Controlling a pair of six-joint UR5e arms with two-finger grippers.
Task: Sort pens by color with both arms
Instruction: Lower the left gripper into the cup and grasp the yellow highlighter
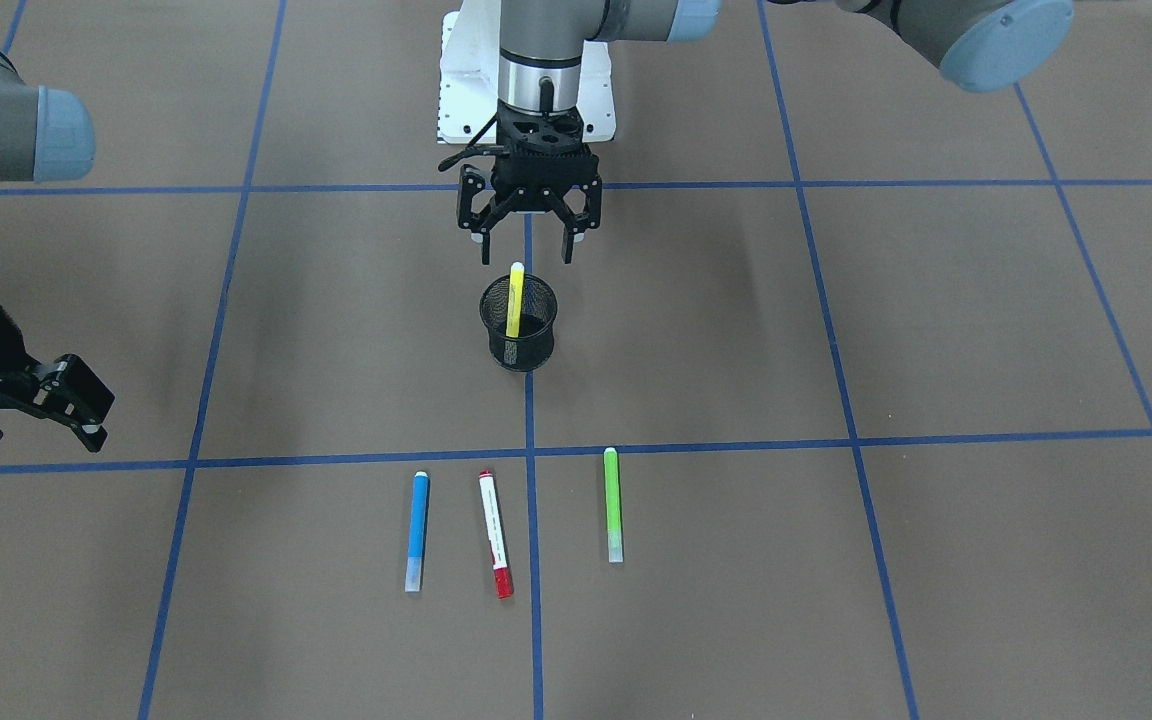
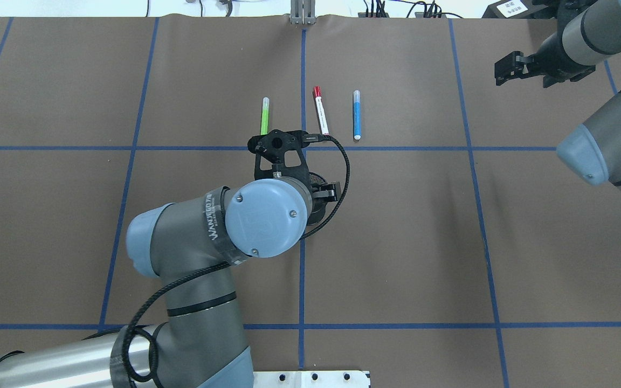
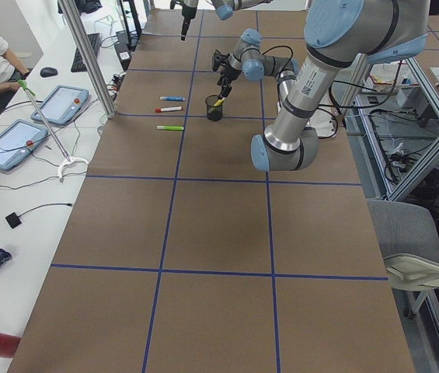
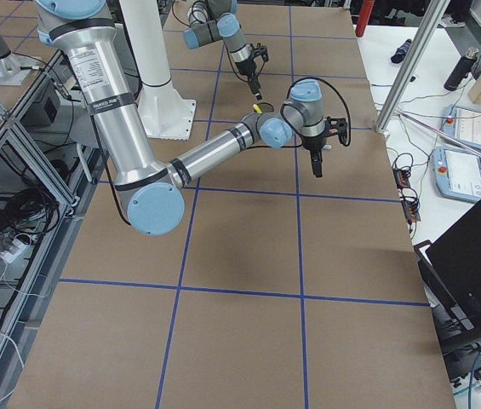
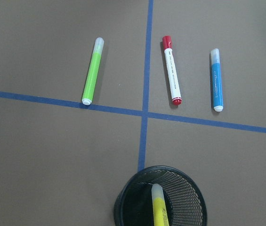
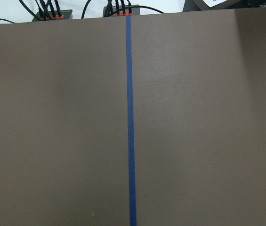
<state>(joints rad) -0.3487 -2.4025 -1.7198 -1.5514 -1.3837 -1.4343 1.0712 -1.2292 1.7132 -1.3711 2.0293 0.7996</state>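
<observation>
Yellow pen (image 1: 515,298) in mesh cup (image 1: 519,340), beneath spread left fingers (image 1: 484,238)

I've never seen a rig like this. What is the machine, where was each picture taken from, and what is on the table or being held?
The machine is two jointed robot arms at a brown table marked with blue tape. Each arm ends in a two-finger gripper. Four pictures come from fixed cameras: one facing the robot, one above and behind it, and one at each end of the table. The other two come from cameras on the wrists.

The left gripper hangs open just above a black mesh cup, where a yellow pen stands leaning. A blue pen, a white pen with red caps and a green pen lie side by side on the table. The right gripper is off to the side, open and empty, so nothing is held.
</observation>
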